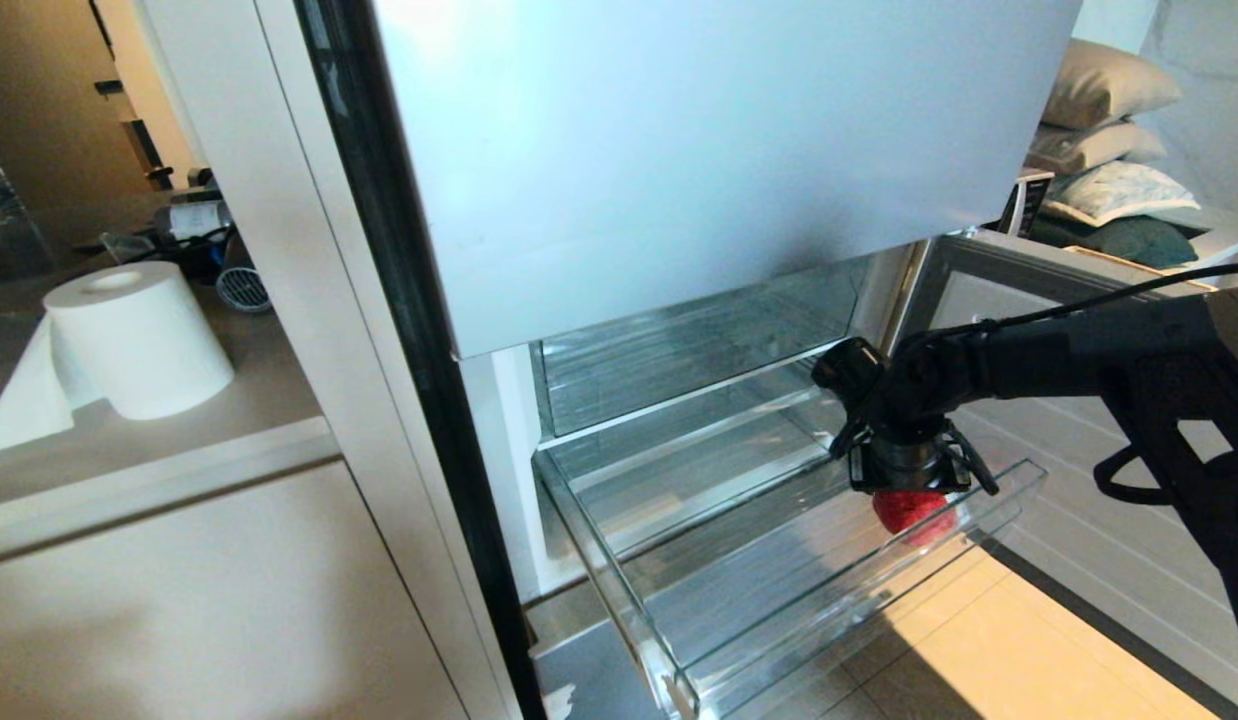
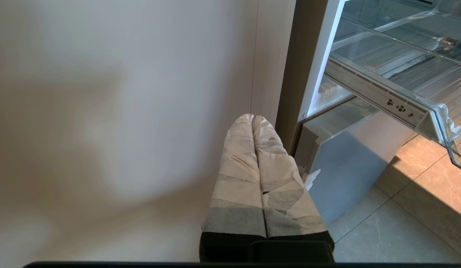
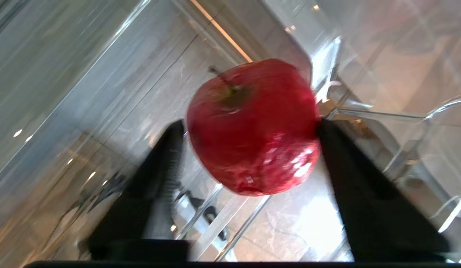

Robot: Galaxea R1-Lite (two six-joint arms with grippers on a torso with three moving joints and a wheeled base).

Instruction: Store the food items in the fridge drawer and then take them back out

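Note:
The fridge drawer (image 1: pixel 619 600) stands pulled out, clear plastic with a ribbed floor. At its far right corner, just behind the front wall, sits a red round fruit (image 1: pixel 916 515) with a small dark stem. My right gripper (image 1: pixel 914 492) reaches down from above, pointing into the drawer. In the right wrist view both black fingers (image 3: pixel 167 156) press the sides of the fruit (image 3: pixel 253 126), so the right gripper (image 3: pixel 249 124) is shut on it over the drawer floor (image 3: pixel 66 93). My left gripper (image 2: pixel 252 118), wrapped in pale tape, hangs shut and empty beside the cabinet, left of the drawer rail (image 2: pixel 383 100).
A taller clear bin (image 1: pixel 679 360) sits above the drawer, under the grey-blue fridge door panel (image 1: pixel 679 150). A paper roll (image 1: pixel 139 335) stands on the counter at left. A tiled floor (image 1: pixel 979 650) lies below the drawer's front. Pillows (image 1: pixel 1109 120) are stacked at the far right.

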